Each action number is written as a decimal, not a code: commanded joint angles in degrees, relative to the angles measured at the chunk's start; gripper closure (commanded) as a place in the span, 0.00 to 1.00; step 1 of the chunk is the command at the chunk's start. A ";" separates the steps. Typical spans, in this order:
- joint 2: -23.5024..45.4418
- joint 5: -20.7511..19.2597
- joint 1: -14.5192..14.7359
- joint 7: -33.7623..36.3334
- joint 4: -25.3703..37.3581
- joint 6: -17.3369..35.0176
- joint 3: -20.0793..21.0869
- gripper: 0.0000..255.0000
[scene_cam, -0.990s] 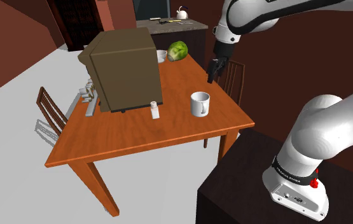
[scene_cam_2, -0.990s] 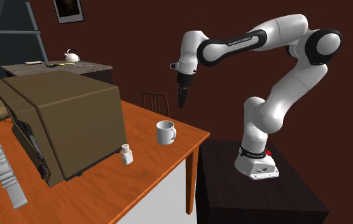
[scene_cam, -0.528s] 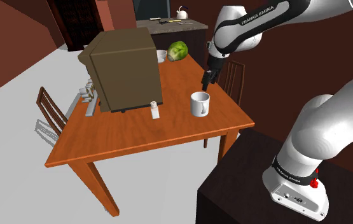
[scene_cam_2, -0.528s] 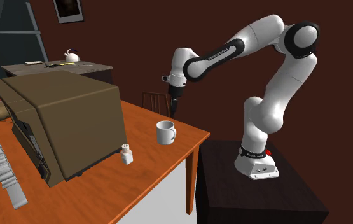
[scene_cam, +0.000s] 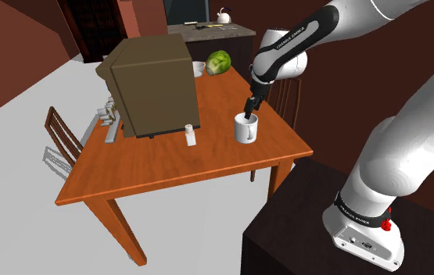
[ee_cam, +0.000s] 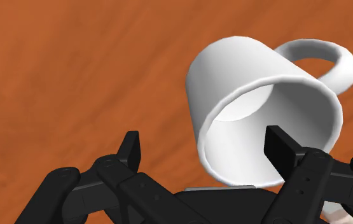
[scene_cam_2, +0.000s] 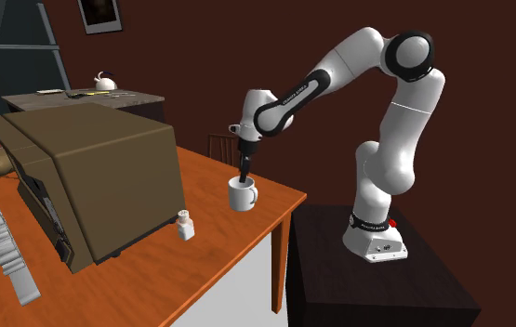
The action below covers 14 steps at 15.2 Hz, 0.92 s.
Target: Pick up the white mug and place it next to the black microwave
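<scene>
The white mug (scene_cam: 245, 129) is seen upright on the wooden tabletop (scene_cam: 168, 168), near the edge towards the stand and well apart from the olive-brown microwave (scene_cam: 152, 82). A small white shaker (scene_cam: 191, 135) is set between them. The jaws are spread wide at the mug's rim, one finger lowered inside the opening and the other outside the wall. Nothing is clasped.

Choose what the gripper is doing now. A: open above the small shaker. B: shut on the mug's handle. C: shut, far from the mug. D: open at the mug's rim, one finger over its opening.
D: the wrist view shows the gripper open, one finger over the white mug's opening, the other outside its wall.
</scene>
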 commanded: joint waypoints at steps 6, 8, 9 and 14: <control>3.99 2.27 0.96 -1.63 -0.71 4.58 -0.40 0.00; 3.99 2.28 0.96 -1.63 -0.71 4.58 -0.40 0.00; 3.99 2.28 0.96 -1.63 -0.71 4.58 -0.40 0.00; 3.99 2.27 0.95 -1.63 -0.71 4.57 -0.40 1.00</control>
